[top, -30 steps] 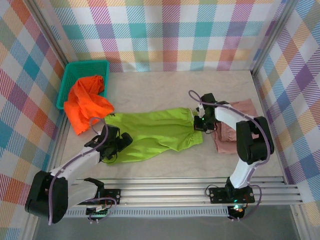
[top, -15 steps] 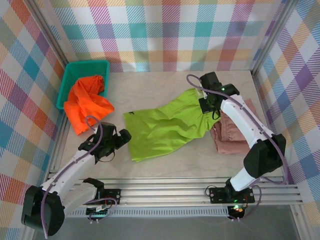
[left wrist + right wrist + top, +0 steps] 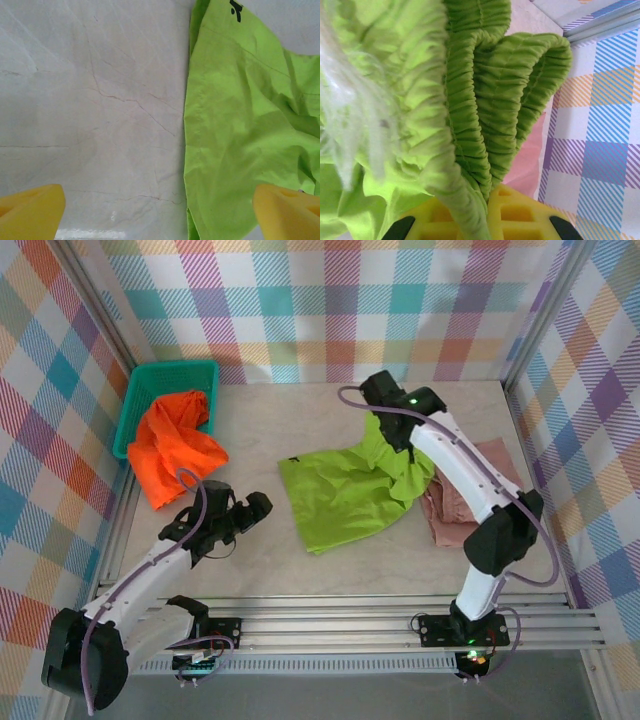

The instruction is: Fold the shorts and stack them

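Folding the lime green shorts [image 3: 345, 495]: right gripper [image 3: 470, 214] pinches the waistband up, left gripper [image 3: 159, 212] hangs spread wide. Next, I'd guess, lay it over flat.

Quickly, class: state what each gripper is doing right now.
Left gripper: open, holding nothing.
Right gripper: shut on the lime green cloth shorts, at their elastic waist.
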`<act>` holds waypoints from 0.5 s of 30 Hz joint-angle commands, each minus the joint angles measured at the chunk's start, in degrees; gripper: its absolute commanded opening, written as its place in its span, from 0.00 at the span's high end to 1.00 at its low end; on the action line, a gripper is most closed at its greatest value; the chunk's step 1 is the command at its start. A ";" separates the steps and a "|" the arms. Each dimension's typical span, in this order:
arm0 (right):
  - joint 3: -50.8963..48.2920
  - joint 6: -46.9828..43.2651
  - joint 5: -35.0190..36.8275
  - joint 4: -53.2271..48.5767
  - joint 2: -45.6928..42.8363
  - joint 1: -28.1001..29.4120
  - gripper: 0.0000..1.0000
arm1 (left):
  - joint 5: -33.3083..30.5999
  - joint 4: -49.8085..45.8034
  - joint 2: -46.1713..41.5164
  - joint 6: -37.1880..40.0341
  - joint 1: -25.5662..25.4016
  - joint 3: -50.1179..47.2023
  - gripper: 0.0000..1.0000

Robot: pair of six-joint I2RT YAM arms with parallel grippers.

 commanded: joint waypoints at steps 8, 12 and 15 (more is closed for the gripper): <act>12.49 15.81 2.61 -14.18 13.26 12.01 1.00 | 0.26 6.70 6.82 -3.01 -3.95 -1.02 0.06; 18.38 20.11 0.18 -18.25 20.20 15.61 1.00 | -0.67 7.64 9.14 -3.84 -5.14 -1.18 0.06; 21.02 21.29 -3.69 -17.81 24.12 17.50 1.00 | -1.66 7.35 10.47 -5.02 -5.40 -1.54 0.06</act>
